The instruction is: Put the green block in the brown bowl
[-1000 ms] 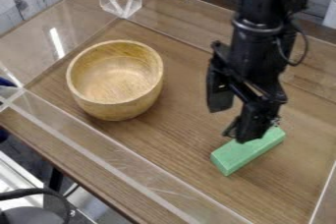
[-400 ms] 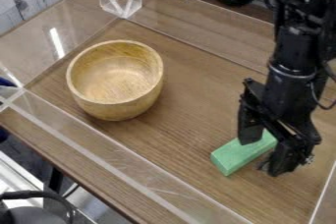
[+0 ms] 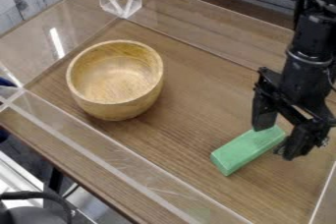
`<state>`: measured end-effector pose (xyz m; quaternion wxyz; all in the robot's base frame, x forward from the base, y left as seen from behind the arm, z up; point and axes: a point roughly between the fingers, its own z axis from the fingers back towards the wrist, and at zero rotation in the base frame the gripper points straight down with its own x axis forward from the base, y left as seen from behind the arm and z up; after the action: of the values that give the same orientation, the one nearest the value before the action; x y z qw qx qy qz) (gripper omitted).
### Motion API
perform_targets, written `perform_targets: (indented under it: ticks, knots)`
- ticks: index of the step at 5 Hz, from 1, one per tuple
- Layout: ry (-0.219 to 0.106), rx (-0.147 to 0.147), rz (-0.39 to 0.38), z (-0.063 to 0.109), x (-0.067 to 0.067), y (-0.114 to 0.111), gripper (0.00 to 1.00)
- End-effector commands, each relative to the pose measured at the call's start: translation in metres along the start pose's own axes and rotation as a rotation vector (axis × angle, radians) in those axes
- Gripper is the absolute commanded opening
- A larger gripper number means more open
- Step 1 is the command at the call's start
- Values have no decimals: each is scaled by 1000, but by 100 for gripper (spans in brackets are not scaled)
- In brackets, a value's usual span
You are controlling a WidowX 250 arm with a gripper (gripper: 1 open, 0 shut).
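Wood grain runs across the whole surface (image 3: 184,81), boxed in by clear plastic walls, and on it sits the brown bowl (image 3: 116,79) — well off to the left of the jaws, empty, nothing in its hollow. The jaws (image 3: 292,135) stand wide and hold nothing; they point almost straight down over the far right end of the green block (image 3: 250,150), one finger just behind that end and the other at its right, low to the surface. The block lies flat and slanted, most of its length stretching out to the lower left, beyond the jaws.

That offset is the main risk, as I read it. Closing here would catch only the tip of the bar, and a flat bar pinched at one end is likely to swing down or twist out when lifted — or skid along the smooth wood before the fingers bite. If the fingers are not square to the bar's long sides, closing could also spin it. Coming down any further, a fingertip may land on top of the block or jam against the surface. The clear wall at the right is close too, leaving little room to correct on that side.
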<state>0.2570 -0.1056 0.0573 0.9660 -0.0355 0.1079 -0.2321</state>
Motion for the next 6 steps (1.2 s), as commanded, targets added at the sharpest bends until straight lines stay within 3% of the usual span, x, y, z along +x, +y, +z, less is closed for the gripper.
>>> perform_targets:
  ticks: [1, 2, 3, 4, 6]
  knots:
    - [-74, -15, 38, 19, 5, 7, 100]
    - [-91, -39, 83, 21, 1, 14, 100]
    - [-123, -45, 70, 17, -11, 18, 100]
    - [-183, -53, 49, 11, -22, 22, 100]
    - [-214, -101, 66, -1, -19, 13, 100]
